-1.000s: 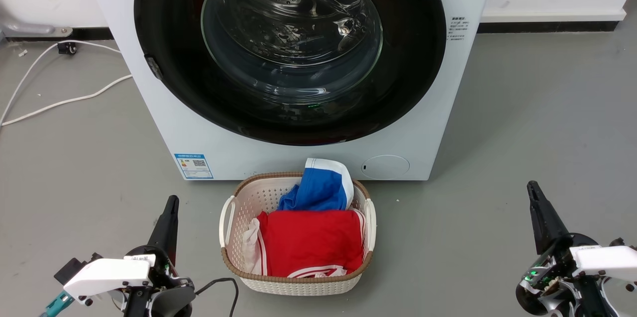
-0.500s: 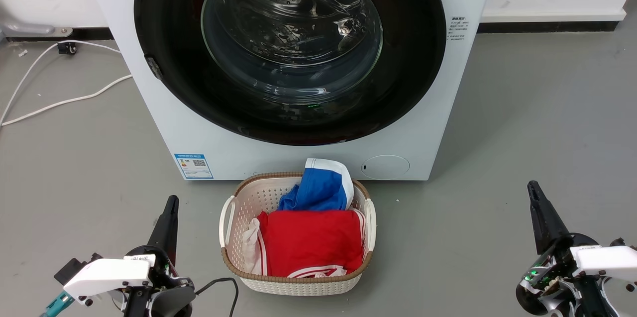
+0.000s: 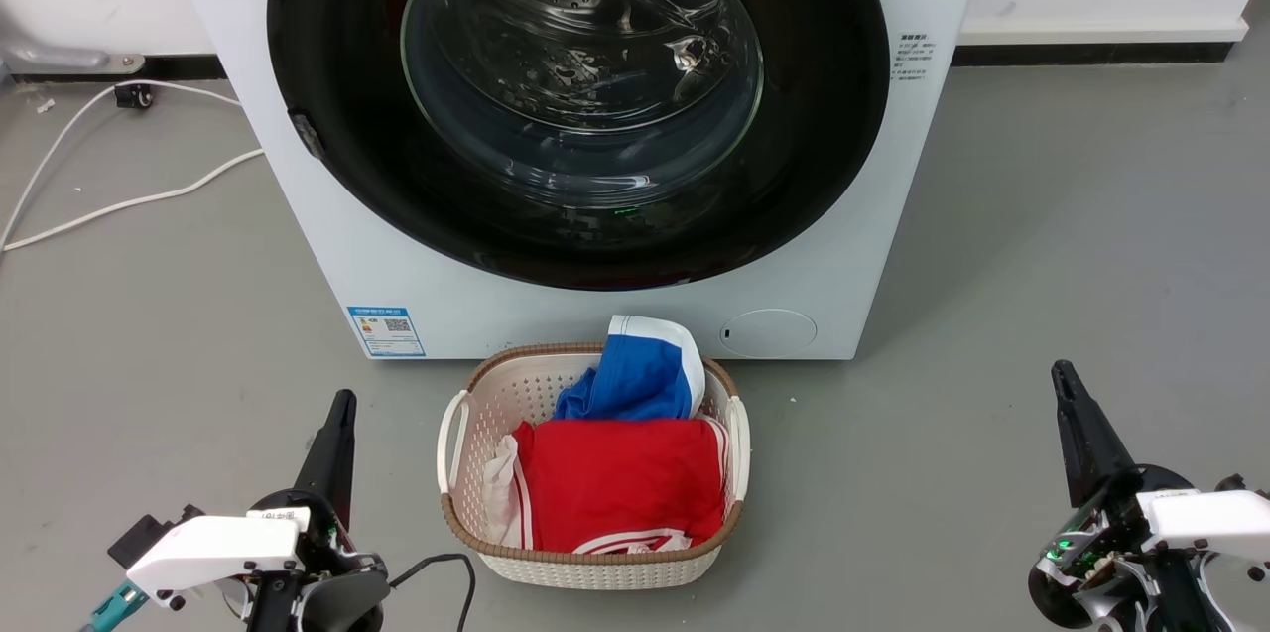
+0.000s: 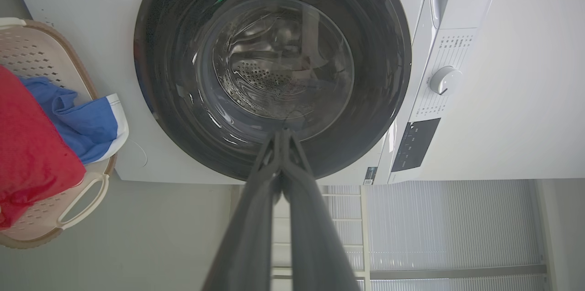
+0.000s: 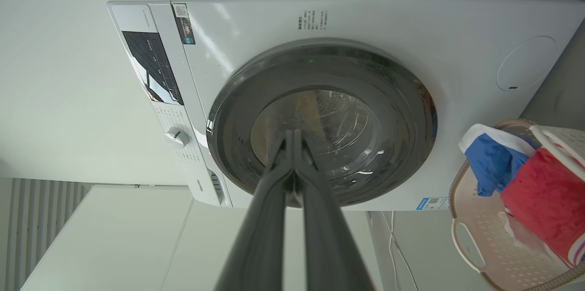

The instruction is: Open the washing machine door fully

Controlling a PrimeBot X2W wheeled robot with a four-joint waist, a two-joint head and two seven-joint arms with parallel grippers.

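Note:
The white washing machine (image 3: 327,245) stands straight ahead on the grey floor. Its round glossy black door (image 3: 814,146) lies flat against the front, with a clear glass bowl at its centre. The same door (image 4: 160,53) shows in the left wrist view, and the door (image 5: 411,113) again in the right wrist view. My left gripper (image 3: 342,402) hovers low at the lower left, shut and holding nothing, far short of the machine. My right gripper (image 3: 1062,372) hovers at the lower right, also shut and empty. Each gripper's tips meet in its own wrist view, left gripper (image 4: 284,132), right gripper (image 5: 293,132).
A white laundry basket (image 3: 456,434) with red and blue clothes sits on the floor just before the machine, between my arms. White cables (image 3: 119,200) trail over the floor at the left. A round filter cover (image 3: 769,331) and a blue label sticker (image 3: 386,330) mark the machine's lower front.

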